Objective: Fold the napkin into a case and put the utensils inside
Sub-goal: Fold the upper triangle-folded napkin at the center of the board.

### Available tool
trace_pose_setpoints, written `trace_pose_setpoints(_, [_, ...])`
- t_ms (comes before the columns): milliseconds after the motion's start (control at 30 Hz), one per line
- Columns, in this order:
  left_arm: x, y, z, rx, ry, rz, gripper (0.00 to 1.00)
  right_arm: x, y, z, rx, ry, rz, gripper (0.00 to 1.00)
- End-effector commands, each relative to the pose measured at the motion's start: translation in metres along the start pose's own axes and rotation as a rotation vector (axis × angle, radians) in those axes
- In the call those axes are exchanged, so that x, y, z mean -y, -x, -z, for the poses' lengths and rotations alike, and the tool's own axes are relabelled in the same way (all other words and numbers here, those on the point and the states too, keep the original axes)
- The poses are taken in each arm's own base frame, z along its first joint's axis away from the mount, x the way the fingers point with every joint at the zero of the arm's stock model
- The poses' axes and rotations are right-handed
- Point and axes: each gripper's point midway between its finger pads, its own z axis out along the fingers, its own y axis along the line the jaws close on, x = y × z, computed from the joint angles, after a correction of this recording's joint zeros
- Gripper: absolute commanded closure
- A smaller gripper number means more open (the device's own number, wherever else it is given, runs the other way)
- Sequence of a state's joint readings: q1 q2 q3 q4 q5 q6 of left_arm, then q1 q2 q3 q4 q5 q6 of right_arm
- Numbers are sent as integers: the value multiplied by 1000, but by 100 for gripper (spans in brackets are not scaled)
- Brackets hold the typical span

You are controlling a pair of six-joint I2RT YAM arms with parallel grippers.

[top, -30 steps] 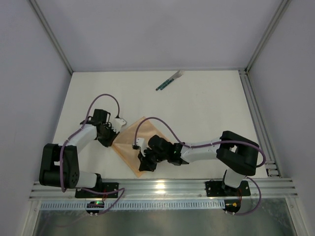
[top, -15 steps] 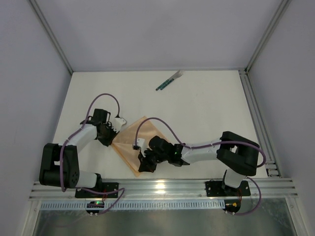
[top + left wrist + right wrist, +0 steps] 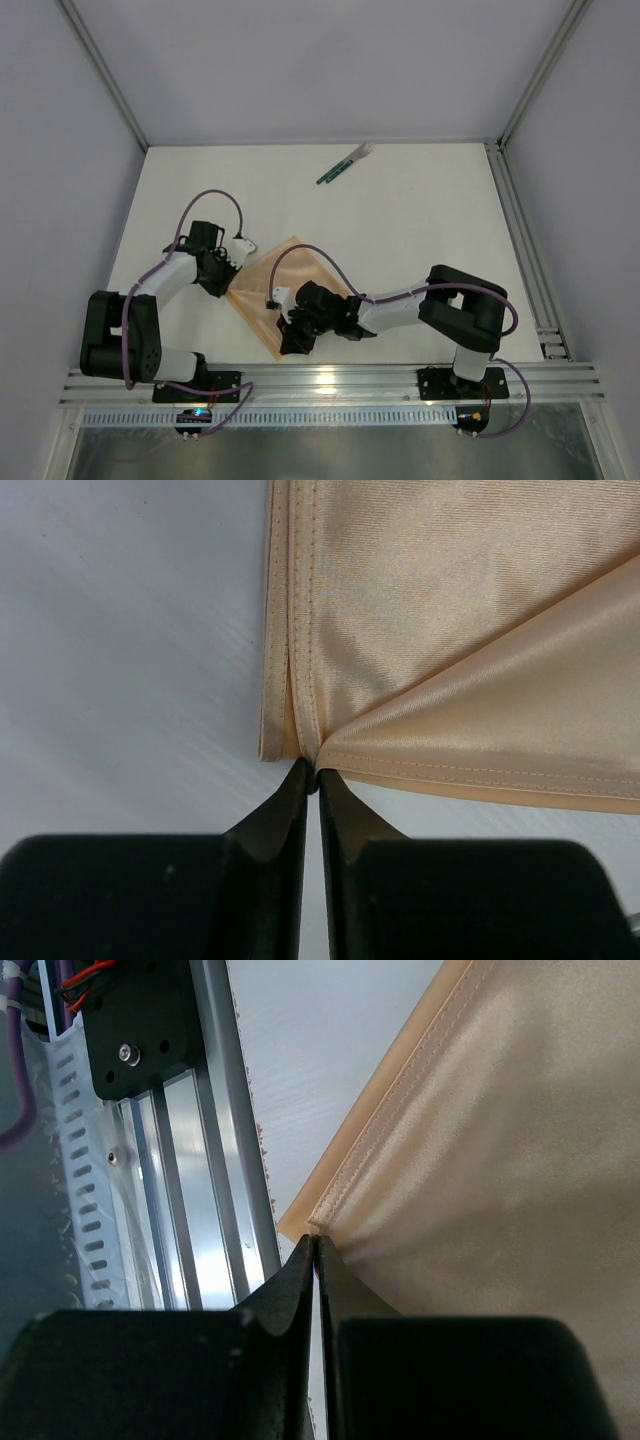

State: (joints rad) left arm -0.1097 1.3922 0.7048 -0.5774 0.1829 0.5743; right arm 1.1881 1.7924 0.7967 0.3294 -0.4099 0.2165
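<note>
Pinching napkin (image 3: pixel 266 276) corners, the left jaws and right jaws are clamped shut — utensils (image 3: pixel 345 163) lie well apart.

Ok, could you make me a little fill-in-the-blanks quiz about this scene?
1. The left gripper pinches a ____ of the napkin.
2. The right gripper has its jaws ____ (open or shut) on the napkin.
3. The utensils lie ____ (inside or outside) the napkin.
Missing words: corner; shut; outside.
</note>
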Motion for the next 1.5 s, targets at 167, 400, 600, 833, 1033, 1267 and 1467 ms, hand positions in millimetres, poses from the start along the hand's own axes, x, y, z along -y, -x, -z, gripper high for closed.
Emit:
trace_pose_setpoints(167, [-17,19,22,47,78,13,79,-2,17,-5,40,2,43,96])
trace_pose_setpoints(400, [-13,27,59,85,93,-34,71,0,21,-4,44,-15,70,96])
trace_pose_setpoints(600, [-9,41,62,137,58,-19,68,-1,33,1,61,-27,91,96])
trace_pose_setpoints(833, [-19,53,34,88,93,44,69,-4,46,5,83,-31,122,96])
trace_pose_setpoints(1033, [-27,48,21,65,129,58,71,-13,44,7,79,13,135,96])
trace_pose_setpoints(1267, [-15,50,18,85,81,55,72,-14,20,3,27,60,129,96])
trace_pose_setpoints(1467, [2,24,8,31,35,7,73,-10,12,-2,20,57,112,96])
